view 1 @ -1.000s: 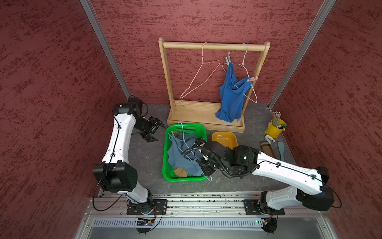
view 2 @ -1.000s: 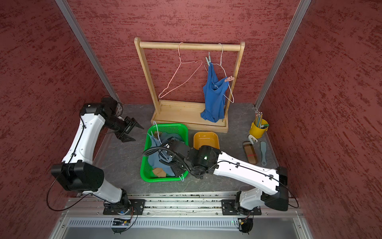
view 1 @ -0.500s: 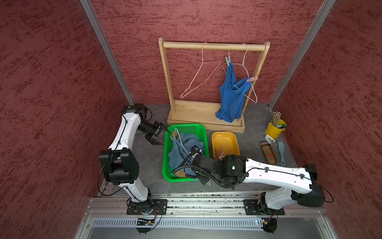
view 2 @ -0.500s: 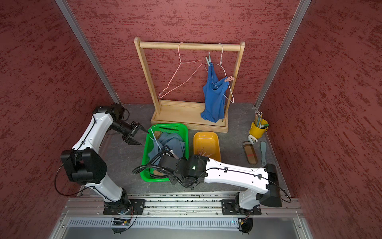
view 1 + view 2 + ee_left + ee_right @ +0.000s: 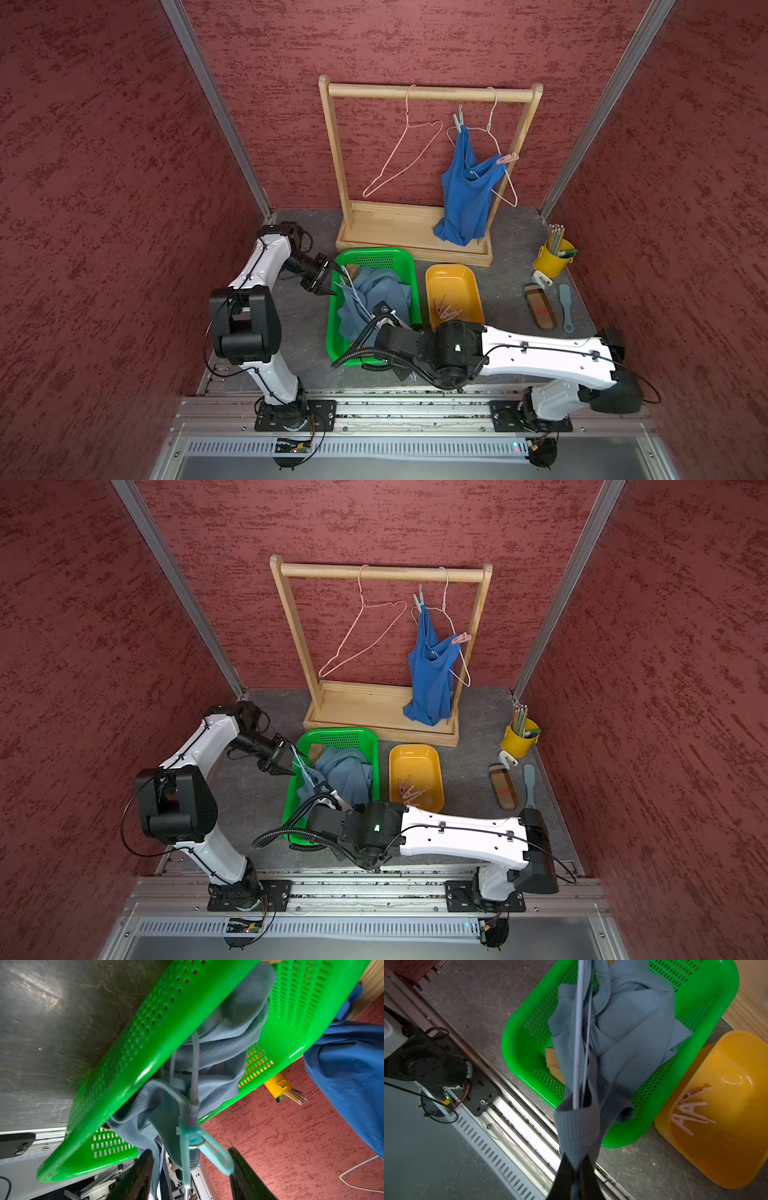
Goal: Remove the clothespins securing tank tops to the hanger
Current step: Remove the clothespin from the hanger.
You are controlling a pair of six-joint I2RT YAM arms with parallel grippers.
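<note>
— Item under inspection?
— One teal peg [image 5: 192, 1140]. It is clipped over a strap of the grey top [image 5: 623, 1028] and the hanger [image 5: 578, 1043] wire, just above the basket [image 5: 145, 1022] rim on the left arm's side. The rest of that top lies bunched in the basket, which stands on the worktop [image 5: 303, 324].
— Fingers?
— The left fingers [image 5: 243, 1174] stand apart, one on each side of the peg's tail. One looks to touch it and the other shows a gap, so no squeeze is evident. The right fingers [image 5: 562, 1178] are closed, pinching a fold of the same top where the wire runs in.
— Handling?
— In my judgement the peg is light, hard, smooth and sprung. Take it on the two tail legs behind the spring ring, square across. Pressed at the nose it only bites harder, and off-square it may twist out. The cloth is soft and ribbed and gives no resistance, and the wire is thin and whippy. The right-hand hold is therefore the only anchor.
— Outstanding?
— The blue top [image 5: 467, 195] hangs on the rack [image 5: 432, 92], pinned by a second teal peg [image 5: 458, 120] and a pink peg [image 5: 508, 158]. Loose pegs [image 5: 446, 309] lie in the tray [image 5: 451, 268].
</note>
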